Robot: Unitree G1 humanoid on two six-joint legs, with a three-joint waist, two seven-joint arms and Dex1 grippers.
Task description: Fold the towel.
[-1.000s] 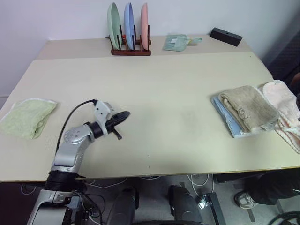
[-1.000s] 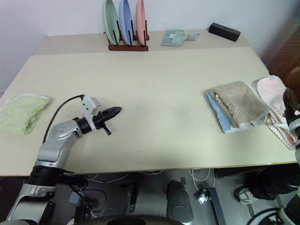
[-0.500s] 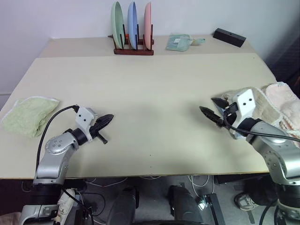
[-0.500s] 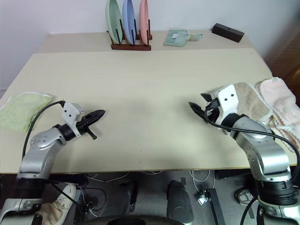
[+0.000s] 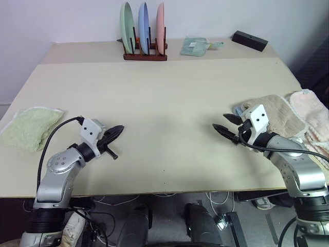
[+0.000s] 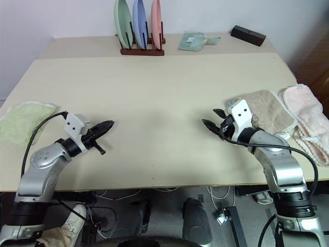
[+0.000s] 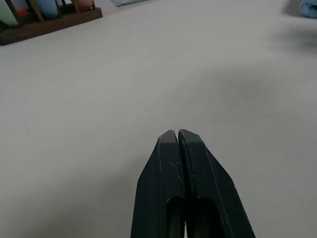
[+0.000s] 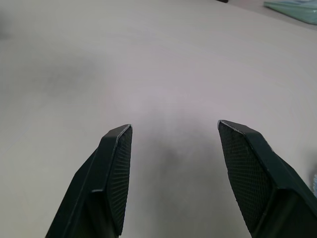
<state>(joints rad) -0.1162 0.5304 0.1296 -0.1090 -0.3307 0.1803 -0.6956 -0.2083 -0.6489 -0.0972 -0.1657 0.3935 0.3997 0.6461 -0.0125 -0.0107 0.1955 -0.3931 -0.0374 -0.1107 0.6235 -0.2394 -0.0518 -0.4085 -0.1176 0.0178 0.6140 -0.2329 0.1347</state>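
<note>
Towel (image 5: 275,114), the tan one, lies folded at about three o'clock on the table (image 5: 164,98), stacked on a light-blue folded towel (image 5: 237,109) whose corner peeks out from under it, with a pink towel (image 5: 311,116) just beside it toward the table's right edge. The right claw (image 6: 212,119) hovers over bare tabletop just to the inner side of that stack, near the tan towel but holding none of it; its two black fingers (image 8: 115,171) stand well apart with nothing between them, pointing toward nine o'clock. The left claw (image 5: 117,130) hangs at about eight o'clock over the table, aimed inward toward the middle, its fingers (image 7: 168,183) pressed flat together and empty. The two claws face each other across a broad bare stretch of table, well apart. At nine o'clock, by the left edge, rests a fluffy light-green towel (image 5: 28,126), apart from the left claw. At twelve o'clock a dark wooden rack (image 5: 144,55) holds three plates (image 5: 144,25) upright, green, blue and pink. To its right, near one o'clock, lies a small pale-green plastic packet, and farther right a black box (image 5: 249,40) sits near the far corner.
</note>
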